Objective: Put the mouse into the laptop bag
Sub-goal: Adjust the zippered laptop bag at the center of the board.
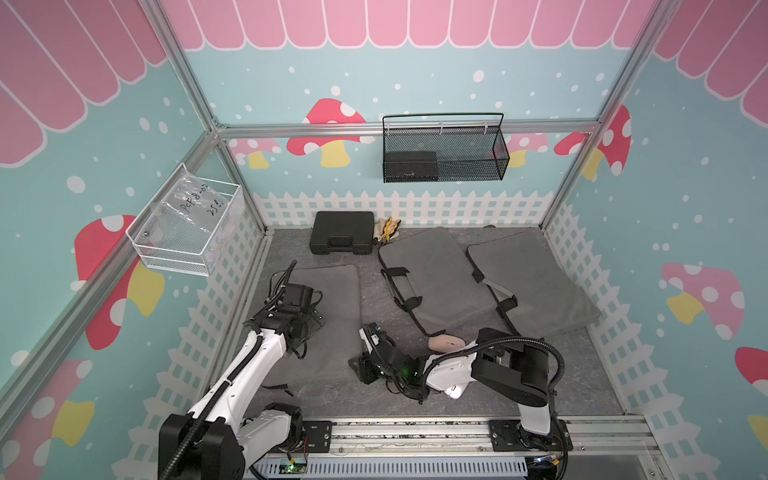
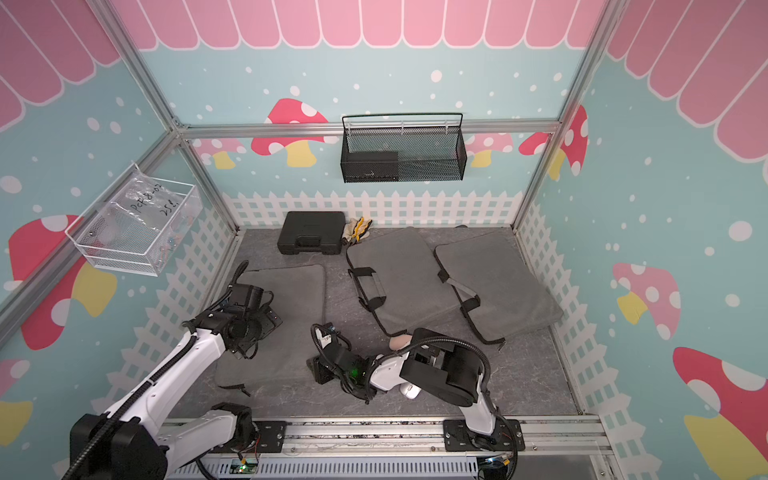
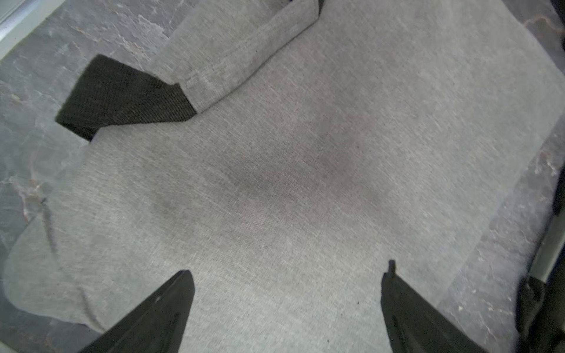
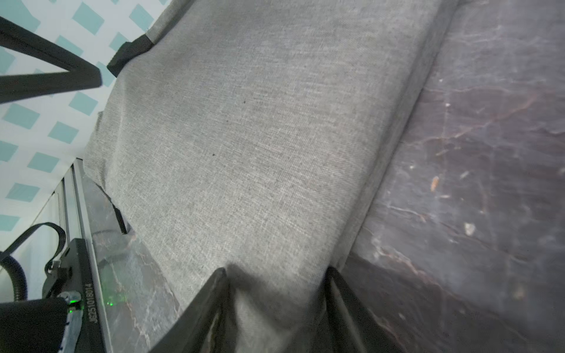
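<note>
My right gripper point(image 4: 276, 270) stood half-closed astride the right-hand edge of the grey laptop bag point(image 1: 332, 291), with fabric between its jaws; whether it truly pinched the cloth could not be told. Beside the bag, a black housing point(image 4: 88, 293) bore the serial "JE251018014". My left gripper point(image 3: 287, 275) hung wide open and empty over the bag's middle. The pink mouse point(image 1: 446, 343) lay on the floor right of the bag, outside it, just beside a second grey bag point(image 1: 432, 282); a third point(image 1: 536, 286) lay further right. Past the bag's far edge sat a black case point(image 1: 343, 237) and gloves point(image 1: 388, 228). On the wall left of the bag, a white wire basket point(image 1: 174, 249) held a plastic pouch point(image 1: 195, 203) hand-marked roughly "PCF8-02".
</note>
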Action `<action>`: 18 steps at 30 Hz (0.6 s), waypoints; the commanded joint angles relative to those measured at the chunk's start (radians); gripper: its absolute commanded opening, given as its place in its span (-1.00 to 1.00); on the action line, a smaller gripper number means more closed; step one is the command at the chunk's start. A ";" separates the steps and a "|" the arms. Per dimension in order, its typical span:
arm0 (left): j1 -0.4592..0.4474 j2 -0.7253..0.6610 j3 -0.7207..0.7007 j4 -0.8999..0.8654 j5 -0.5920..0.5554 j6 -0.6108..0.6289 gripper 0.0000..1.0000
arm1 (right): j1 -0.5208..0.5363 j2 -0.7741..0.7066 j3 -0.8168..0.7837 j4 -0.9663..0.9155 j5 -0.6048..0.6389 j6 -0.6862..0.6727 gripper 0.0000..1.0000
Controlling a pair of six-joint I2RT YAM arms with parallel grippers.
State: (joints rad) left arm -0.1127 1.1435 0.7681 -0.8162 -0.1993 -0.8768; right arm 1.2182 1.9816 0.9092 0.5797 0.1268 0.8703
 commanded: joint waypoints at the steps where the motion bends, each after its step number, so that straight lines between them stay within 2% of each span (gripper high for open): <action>1: 0.036 0.061 0.008 0.090 0.047 0.062 0.94 | -0.029 0.086 0.056 -0.026 -0.053 0.019 -0.07; 8: 0.085 0.139 0.063 0.117 0.081 0.101 0.93 | -0.060 0.192 0.174 -0.044 -0.082 0.013 -0.08; 12: 0.094 0.150 0.090 0.118 0.090 0.105 0.93 | -0.062 0.214 0.212 -0.060 -0.089 0.007 -0.02; 18: 0.096 0.154 0.111 0.118 0.126 0.107 0.92 | -0.060 0.247 0.246 -0.054 -0.107 0.020 -0.05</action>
State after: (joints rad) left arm -0.0216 1.2934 0.8536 -0.7094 -0.0998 -0.7879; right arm 1.1576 2.1807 1.1648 0.5976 0.0330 0.8772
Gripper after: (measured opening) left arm 0.964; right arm 0.475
